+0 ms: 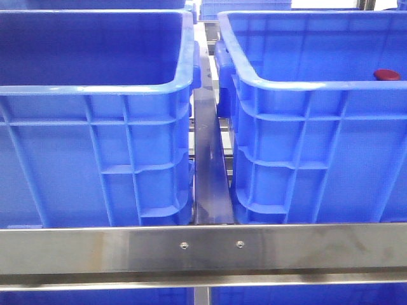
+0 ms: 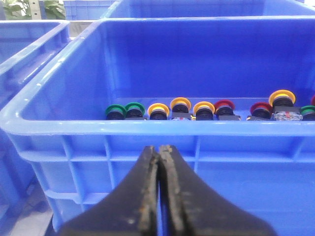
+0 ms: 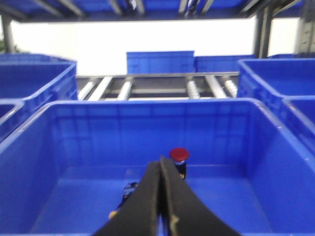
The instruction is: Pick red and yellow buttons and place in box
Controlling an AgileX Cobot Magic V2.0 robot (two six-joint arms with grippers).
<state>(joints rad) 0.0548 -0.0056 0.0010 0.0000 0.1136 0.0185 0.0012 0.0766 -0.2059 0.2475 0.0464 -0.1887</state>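
Closed black fingers of the left gripper [image 2: 160, 152] hang outside a blue crate [image 2: 147, 127] holding red and yellow buttons [image 2: 197, 110] in a row; the right gripper [image 3: 161, 164], also pinched shut and empty, is over the box [image 3: 275, 147] containing a red button [image 3: 179, 155]

Red button [image 3: 179, 155] upright, seemingly in box [image 3: 275, 162]

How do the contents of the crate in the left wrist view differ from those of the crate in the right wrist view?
The left-wrist crate holds a row of many buttons along its near wall: green, yellow and red. The right-wrist crate shows one upright red button, plus something small and blurred on the floor nearby. Otherwise its floor is mostly bare. Both crates are blue with thick rounded rims, and each is viewed over a shut gripper.
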